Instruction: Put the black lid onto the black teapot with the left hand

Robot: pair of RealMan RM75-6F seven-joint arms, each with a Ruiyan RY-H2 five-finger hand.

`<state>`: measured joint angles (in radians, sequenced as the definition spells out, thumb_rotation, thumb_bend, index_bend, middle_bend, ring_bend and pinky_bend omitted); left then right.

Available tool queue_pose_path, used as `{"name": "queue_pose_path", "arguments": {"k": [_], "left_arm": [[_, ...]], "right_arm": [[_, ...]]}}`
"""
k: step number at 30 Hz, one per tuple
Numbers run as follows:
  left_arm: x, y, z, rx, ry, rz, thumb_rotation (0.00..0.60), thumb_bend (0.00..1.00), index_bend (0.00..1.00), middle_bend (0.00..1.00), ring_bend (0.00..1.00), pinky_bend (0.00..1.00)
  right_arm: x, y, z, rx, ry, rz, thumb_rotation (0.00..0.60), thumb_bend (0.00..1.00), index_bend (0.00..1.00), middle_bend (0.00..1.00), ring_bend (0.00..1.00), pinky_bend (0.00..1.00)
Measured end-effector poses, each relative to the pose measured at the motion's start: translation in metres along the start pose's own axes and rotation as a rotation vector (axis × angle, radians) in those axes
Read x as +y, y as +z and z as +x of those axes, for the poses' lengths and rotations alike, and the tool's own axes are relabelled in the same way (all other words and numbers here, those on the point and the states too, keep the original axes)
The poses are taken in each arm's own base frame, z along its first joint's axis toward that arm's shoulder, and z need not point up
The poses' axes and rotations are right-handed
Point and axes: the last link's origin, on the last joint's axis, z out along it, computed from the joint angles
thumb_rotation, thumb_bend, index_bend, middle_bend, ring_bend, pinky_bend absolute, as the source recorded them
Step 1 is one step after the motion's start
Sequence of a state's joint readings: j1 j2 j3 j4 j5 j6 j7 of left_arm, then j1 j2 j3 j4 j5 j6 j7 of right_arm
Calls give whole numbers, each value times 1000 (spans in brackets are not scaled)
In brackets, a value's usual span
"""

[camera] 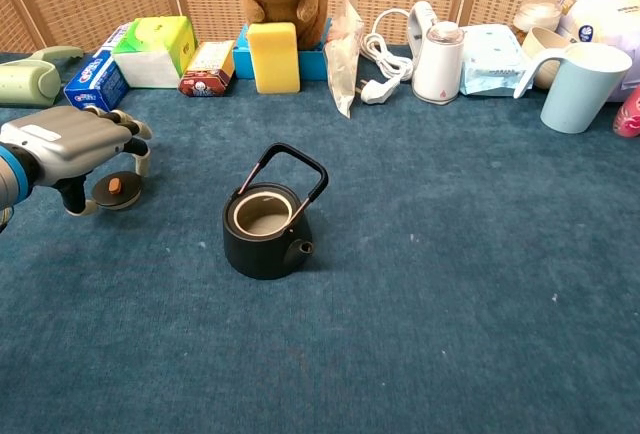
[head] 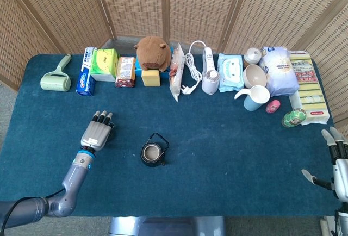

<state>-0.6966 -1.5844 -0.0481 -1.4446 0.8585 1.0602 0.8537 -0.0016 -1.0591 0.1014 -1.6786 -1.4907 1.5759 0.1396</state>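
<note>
Hovering my left hand [camera: 62,146] over the black lid [camera: 117,190], I find its fingers [camera: 128,132] arched above and its thumb beside the lid, which lies flat on the blue cloth [camera: 450,294]; no grip is made that I can confirm. To the right of those fingers the black teapot [camera: 267,226] stands open-mouthed, handle raised. My right hand [head: 338,162] rests far off, fingers spread, holding nothing.

A folding screen [head: 179,7] of woven wicker panels in brown wooden frames stands behind the table [head: 228,143]. The table is covered in deep blue carpet-like cloth. Grey floor [head: 5,92] shows at the left edge, in even daylight
</note>
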Motion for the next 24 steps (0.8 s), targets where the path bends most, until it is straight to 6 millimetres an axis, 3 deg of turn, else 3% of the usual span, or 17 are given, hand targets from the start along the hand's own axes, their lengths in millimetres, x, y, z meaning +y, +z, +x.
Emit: {"name": "queue_pose_path", "arguments": {"k": [24], "left_arm": [[-3, -2, 4, 38, -15, 4, 600, 279, 348, 84, 0, 68]], "right_arm": [[0, 0, 1, -2, 6, 2, 600, 132, 0, 0, 0, 0]]}}
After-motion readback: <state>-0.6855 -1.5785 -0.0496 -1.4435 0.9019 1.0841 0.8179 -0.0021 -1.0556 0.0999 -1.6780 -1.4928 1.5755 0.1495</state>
